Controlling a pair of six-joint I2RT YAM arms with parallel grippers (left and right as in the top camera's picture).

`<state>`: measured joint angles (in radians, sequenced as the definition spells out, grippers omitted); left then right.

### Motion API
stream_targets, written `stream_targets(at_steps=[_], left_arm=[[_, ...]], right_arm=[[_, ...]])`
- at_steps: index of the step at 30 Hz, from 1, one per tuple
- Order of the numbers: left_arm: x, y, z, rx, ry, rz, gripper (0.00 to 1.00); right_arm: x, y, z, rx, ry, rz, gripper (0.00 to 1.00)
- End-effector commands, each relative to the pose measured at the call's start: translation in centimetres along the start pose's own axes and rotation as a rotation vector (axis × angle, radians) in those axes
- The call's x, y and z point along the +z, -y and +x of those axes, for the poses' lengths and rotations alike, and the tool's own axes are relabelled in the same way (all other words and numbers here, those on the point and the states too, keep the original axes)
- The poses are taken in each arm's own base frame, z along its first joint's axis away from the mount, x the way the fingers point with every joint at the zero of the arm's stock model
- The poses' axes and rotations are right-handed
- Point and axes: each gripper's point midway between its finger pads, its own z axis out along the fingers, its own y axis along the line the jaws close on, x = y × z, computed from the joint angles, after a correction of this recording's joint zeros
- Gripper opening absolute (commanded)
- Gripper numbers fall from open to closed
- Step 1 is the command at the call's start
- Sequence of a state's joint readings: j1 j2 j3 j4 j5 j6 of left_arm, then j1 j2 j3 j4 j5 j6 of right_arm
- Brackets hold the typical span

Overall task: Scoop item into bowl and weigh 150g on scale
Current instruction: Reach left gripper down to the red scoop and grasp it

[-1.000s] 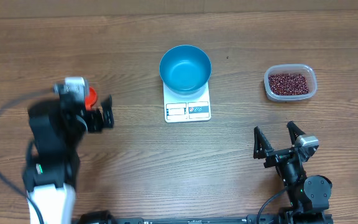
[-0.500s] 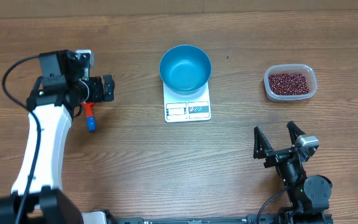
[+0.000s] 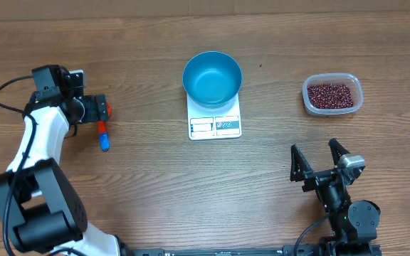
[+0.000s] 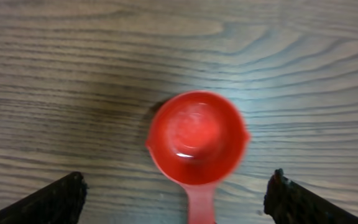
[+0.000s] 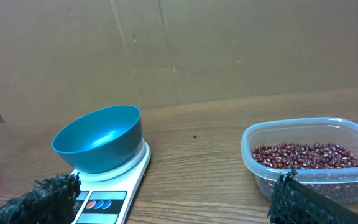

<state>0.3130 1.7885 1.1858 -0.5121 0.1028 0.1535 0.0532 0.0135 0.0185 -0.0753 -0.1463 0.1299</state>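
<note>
The red scoop (image 4: 196, 137) lies on the table with its cup up and its handle (image 3: 103, 135) ending in a blue tip. My left gripper (image 4: 176, 186) hangs open over it, one finger on each side of the handle and clear of it. On the white scale (image 3: 215, 122) stands the blue bowl (image 3: 212, 78), with nothing in it. The dark red beans (image 3: 329, 94) fill a clear container (image 3: 358, 99) at the right. My right gripper (image 3: 319, 162) is open near the front edge, facing the bowl (image 5: 101, 140) and the beans (image 5: 303, 155).
A cardboard wall (image 5: 229, 50) closes off the far side of the wooden table (image 3: 155, 178). The left arm's body and cable (image 3: 30, 163) take up the table's left side.
The left arm has come down and to the left, and its gripper now sits over the scoop's cup. The right arm, bowl, scale and container have not moved.
</note>
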Motion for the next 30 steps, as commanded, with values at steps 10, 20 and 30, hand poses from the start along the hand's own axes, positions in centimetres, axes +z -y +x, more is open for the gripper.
stream_targets(at_steps=[10, 20, 30], left_arm=[[4.4, -1.0, -0.6, 0.087, 0.013, -0.008, 0.64], [7.1, -1.0, 0.7, 0.085, -0.026, 0.000, 0.14], [2.8, -0.6, -3.1, -0.078, 0.072, 0.016, 0.04]], right_arm=[[0.0, 0.0, 0.2, -0.005, 0.004, -0.001, 1.00], [0.0, 0.0, 0.2, -0.005, 0.004, -0.001, 1.00], [0.0, 0.0, 0.2, -0.005, 0.004, -0.001, 1.00]])
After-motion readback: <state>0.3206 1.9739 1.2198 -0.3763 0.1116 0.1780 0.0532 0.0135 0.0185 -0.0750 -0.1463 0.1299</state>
